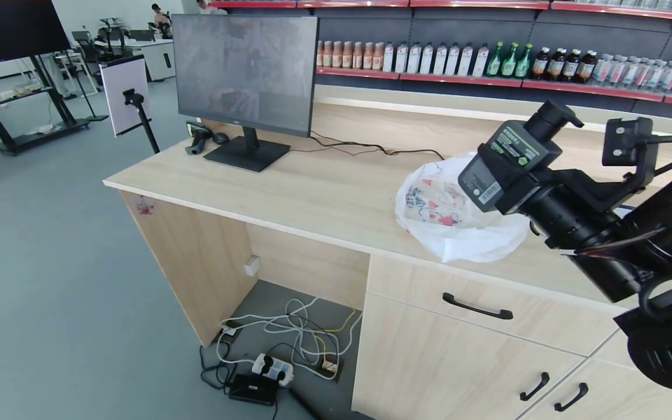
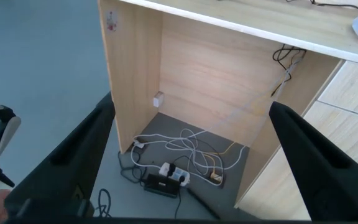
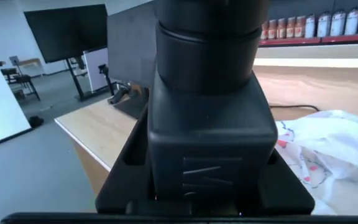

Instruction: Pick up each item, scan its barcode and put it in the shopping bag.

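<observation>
Left gripper (image 2: pixel 191 107): jaws spread, empty, parked low facing the pale wood desk (image 1: pixel 312 186).

Right of frame, right gripper (image 1: pixel 533 197): jaws clamped on the black flat-sided plastic bottle (image 1: pixel 511 156), just above the white printed plastic shopping bag (image 1: pixel 458 233). Probably poised for bagging.

Bottle's long axis tilted, cap toward upper right, barcode label facing lower left.

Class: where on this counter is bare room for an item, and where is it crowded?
Bare: the counter between monitor and shopping bag, out to its front edge. Crowded: the scanner by the monitor, the cables behind, and by the bag, where the right claw holds a black bottle.
</observation>
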`<state>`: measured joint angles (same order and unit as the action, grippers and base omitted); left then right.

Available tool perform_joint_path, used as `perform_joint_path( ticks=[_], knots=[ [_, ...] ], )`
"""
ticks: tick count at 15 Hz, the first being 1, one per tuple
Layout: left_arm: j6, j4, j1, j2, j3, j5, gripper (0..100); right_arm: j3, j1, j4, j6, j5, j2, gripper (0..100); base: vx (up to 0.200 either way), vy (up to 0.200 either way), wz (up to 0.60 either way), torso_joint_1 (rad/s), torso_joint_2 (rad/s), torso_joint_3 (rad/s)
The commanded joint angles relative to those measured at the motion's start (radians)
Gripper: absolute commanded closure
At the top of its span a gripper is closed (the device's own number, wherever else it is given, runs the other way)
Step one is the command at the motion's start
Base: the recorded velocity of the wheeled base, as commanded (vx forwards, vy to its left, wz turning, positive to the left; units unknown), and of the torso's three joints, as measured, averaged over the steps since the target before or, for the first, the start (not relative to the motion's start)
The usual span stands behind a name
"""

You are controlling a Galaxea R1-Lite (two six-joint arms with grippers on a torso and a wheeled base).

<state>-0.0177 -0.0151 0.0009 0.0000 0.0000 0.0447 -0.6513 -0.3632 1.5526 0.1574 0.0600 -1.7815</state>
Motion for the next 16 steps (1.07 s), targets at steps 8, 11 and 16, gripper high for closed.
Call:
perform_joint_path(
  ticks=[8, 11, 16],
  knots=[
    [0.013, 0.003, -0.001, 0.000, 0.000, -0.002, 0, -0.324, 0.000, -0.322, 0.412, -0.060, -0.225, 100, 0.000, 0.000, 0.00, 0.000, 0.00, 0.000],
    [0.013, 0.001, -0.001, 0.000, 0.000, -0.002, 0, -0.427, 0.046, -0.443, 0.421, -0.071, -0.294, 100, 0.000, 0.000, 0.00, 0.000, 0.00, 0.000],
    [0.033, 0.001, -0.001, 0.000, 0.000, -0.003, 0, -0.553, 0.105, -0.666, 0.410, -0.089, -0.334, 100, 0.000, 0.000, 0.00, 0.000, 0.00, 0.000]
  ],
)
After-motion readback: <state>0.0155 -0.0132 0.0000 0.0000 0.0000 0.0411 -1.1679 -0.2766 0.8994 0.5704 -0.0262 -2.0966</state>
